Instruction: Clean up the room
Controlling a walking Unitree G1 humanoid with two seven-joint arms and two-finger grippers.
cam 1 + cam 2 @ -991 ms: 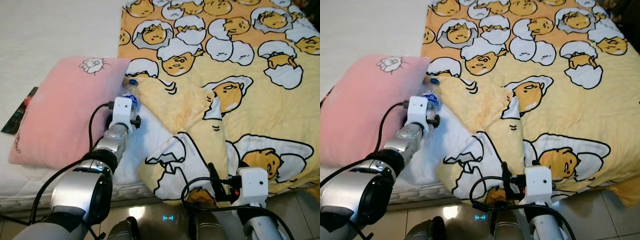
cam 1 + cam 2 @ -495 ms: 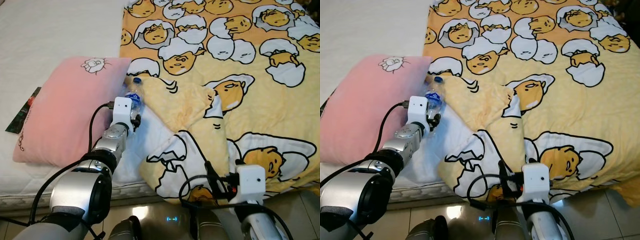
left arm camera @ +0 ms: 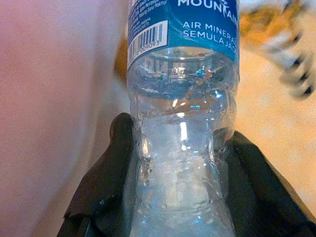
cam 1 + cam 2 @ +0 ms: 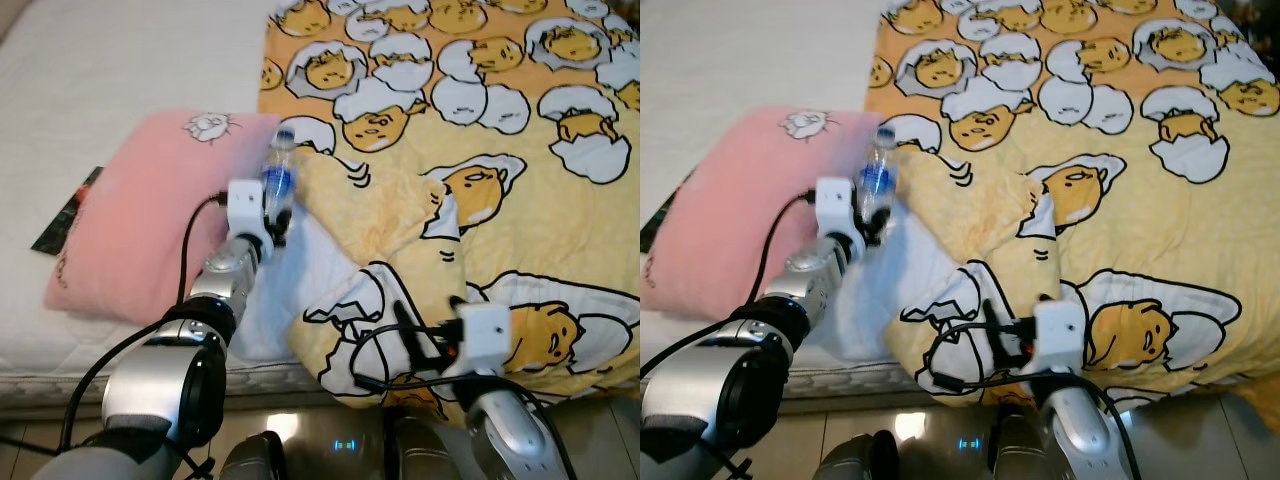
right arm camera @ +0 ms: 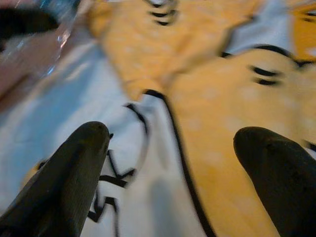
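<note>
Water bottle [image 4: 279, 176] clamped low in left gripper [image 3: 180, 163] jaws, twelve o'clock of wrist; slick plastic could slip. Right gripper [image 5: 173, 163] jaws wide, empty.

bedroom: bed [image 4: 130, 60], pillow [image 4: 140, 230], blanket [image 4: 480, 130]

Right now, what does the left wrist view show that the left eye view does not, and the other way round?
The left wrist view shows the barcode and white lettering on the blue label of the clear plastic water bottle, clamped between the left gripper's black fingers. The left eye view shows the bottle's blue cap, the right gripper over the yellow cartoon-egg blanket, and the white mattress. Both show bottle, blanket and pink pillow.
</note>
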